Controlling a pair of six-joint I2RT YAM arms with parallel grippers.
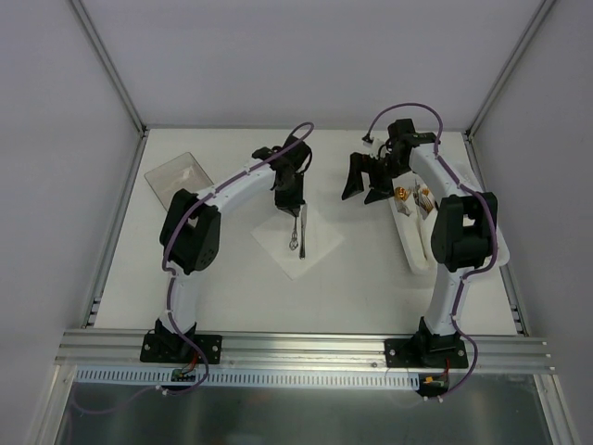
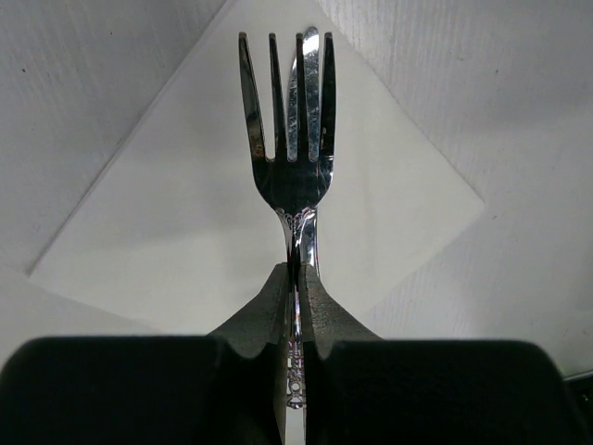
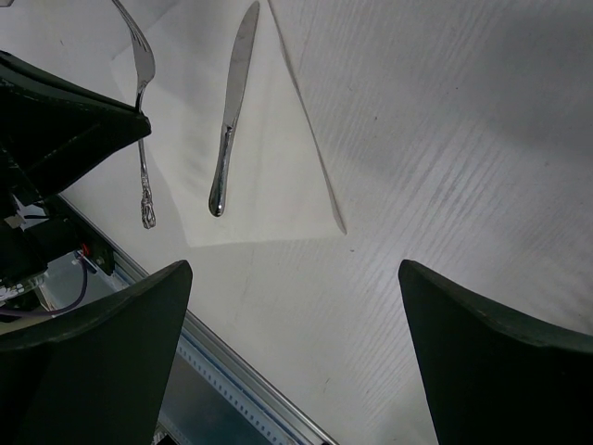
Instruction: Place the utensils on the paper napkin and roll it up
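Observation:
The white paper napkin lies as a diamond on the table between the arms. A silver knife lies flat on it, also seen in the right wrist view. My left gripper is shut on the handle of a silver fork and holds it over the napkin, beside the knife, tines pointing to the near side. In the right wrist view the fork hangs beside the knife over the napkin. My right gripper is open and empty, behind and right of the napkin; its jaws stand wide apart.
A white rectangular tray stands under the right arm, with small gold-coloured round items at its far end. A clear plastic box sits at the back left. Enclosure walls surround the table; a metal rail runs along the near edge.

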